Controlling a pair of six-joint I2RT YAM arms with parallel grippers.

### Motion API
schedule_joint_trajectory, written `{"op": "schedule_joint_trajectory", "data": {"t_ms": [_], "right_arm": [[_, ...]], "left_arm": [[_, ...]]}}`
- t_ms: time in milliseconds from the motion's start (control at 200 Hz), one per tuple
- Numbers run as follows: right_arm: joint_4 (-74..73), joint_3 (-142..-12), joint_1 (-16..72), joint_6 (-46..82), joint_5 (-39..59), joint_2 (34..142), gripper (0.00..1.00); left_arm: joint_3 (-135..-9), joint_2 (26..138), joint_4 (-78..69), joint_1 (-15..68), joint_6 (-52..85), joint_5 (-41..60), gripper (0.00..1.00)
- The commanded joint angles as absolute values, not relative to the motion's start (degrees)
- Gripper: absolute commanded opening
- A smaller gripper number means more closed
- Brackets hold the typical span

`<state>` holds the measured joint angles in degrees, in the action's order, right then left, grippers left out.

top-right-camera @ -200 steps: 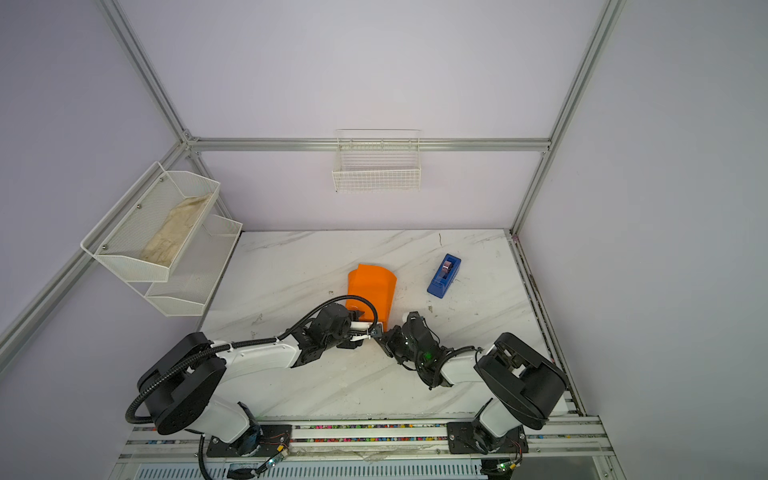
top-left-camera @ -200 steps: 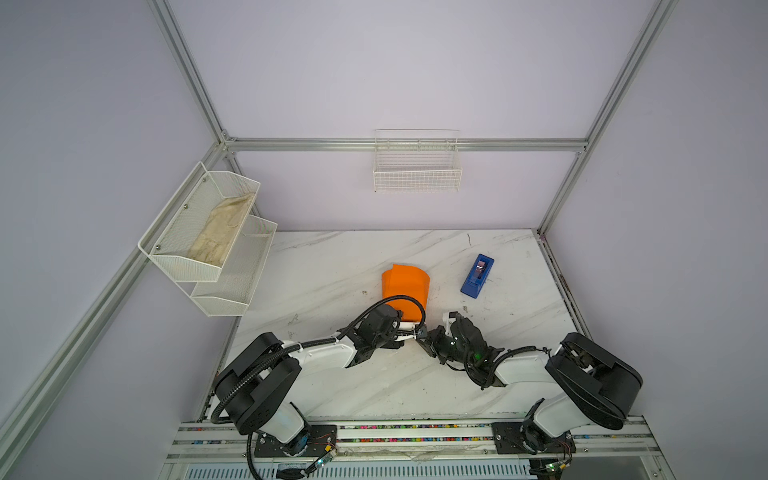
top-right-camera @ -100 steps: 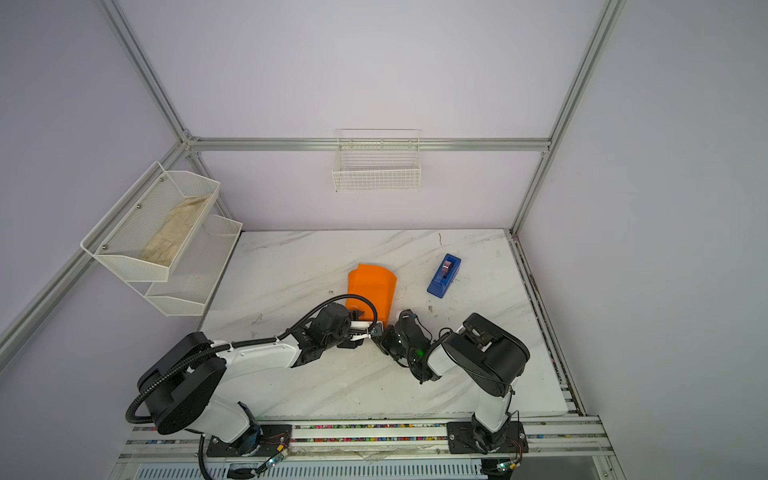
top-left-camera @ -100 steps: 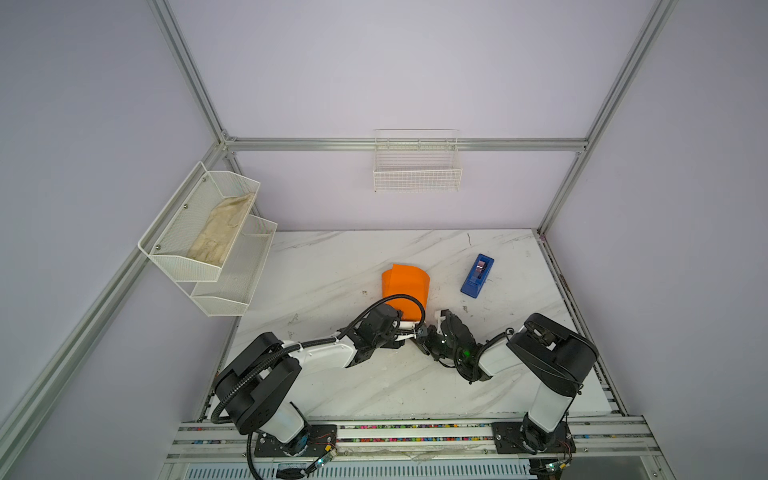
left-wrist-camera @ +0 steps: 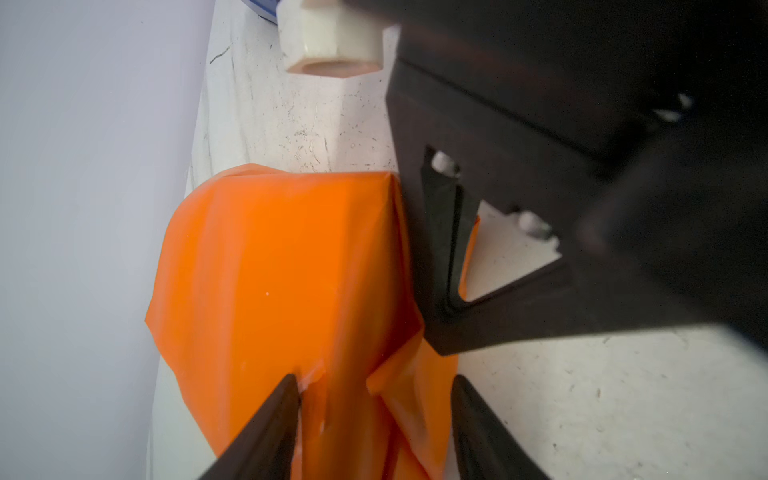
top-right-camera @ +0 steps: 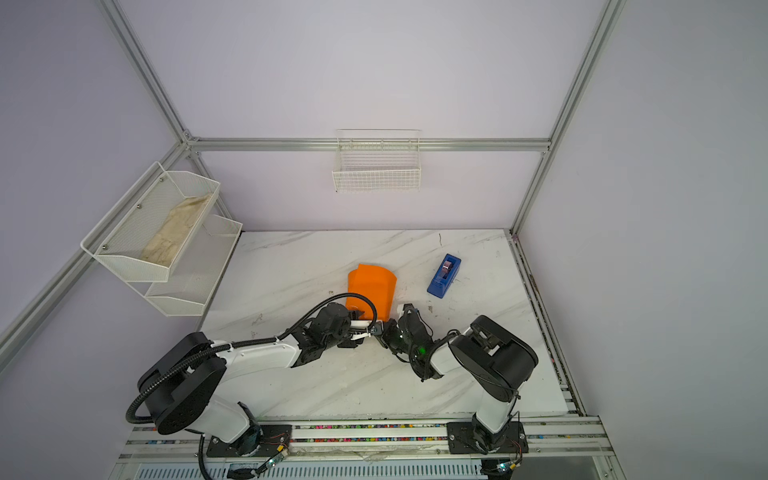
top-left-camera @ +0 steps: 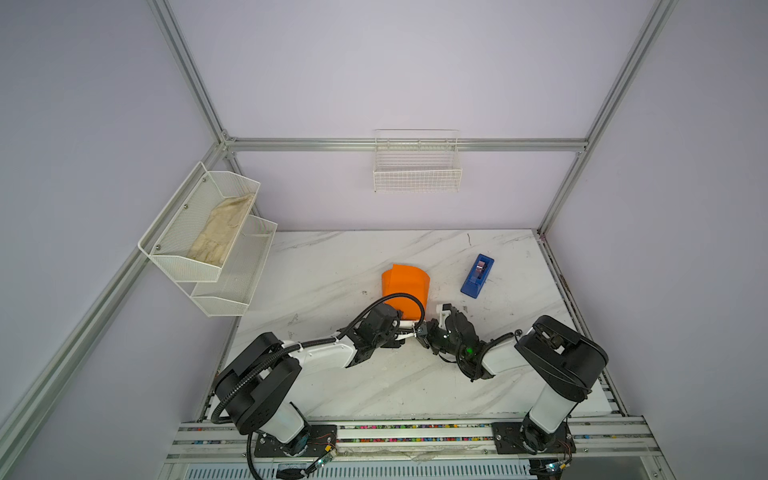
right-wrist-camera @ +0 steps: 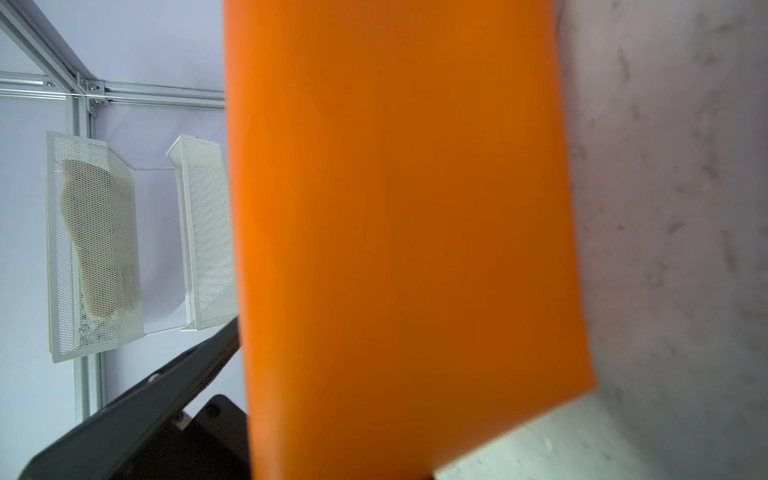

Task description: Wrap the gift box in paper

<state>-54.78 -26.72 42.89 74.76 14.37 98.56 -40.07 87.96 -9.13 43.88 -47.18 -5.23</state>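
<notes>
The orange paper [top-left-camera: 405, 284] [top-right-camera: 372, 286] lies folded into a hump on the marble table, and the gift box is hidden under it. Both grippers meet at its near end. My left gripper [top-left-camera: 411, 329] [left-wrist-camera: 376, 386] is open and straddles the creased folds there; one fingertip [left-wrist-camera: 286, 390] touches the paper. The right gripper [top-left-camera: 428, 332] is shut. One of its dark fingers [left-wrist-camera: 440, 249] lies against the paper's side. In the right wrist view the paper [right-wrist-camera: 399, 216] fills the middle of the frame and hides the jaws.
A blue tape dispenser [top-left-camera: 477, 276] [top-right-camera: 444, 276] stands right of the paper. A two-tier mesh shelf [top-left-camera: 232, 286] holding a beige cloth [top-left-camera: 220, 232] hangs on the left wall. A wire basket [top-left-camera: 417, 178] hangs on the back wall.
The left jaws have narrowed a little around the folds. The right arm's elbow swung in towards the middle and a little back out. Both grippers stayed at the paper's near end.
</notes>
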Motion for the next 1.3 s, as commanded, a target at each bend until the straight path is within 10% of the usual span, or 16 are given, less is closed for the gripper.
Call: {"op": "schedule_joint_trajectory", "data": {"t_ms": [0, 635, 1295], "right_arm": [[-60.4, -26.99, 42.53, 76.2, 14.39, 95.63, 0.0], [-62.34, -27.2, 42.28, 78.32, 16.35, 98.79, 0.0], [-61.61, -27.01, 42.01, 79.35, 16.62, 97.96, 0.0]], "left_arm": [[-38.76, 90.53, -1.05, 43.57, -46.41, -4.13, 0.56], [-41.89, 82.69, -3.55, 39.48, -47.51, -0.22, 0.79], [-40.41, 88.66, -12.2, 35.2, -47.33, 2.18, 0.76]]}}
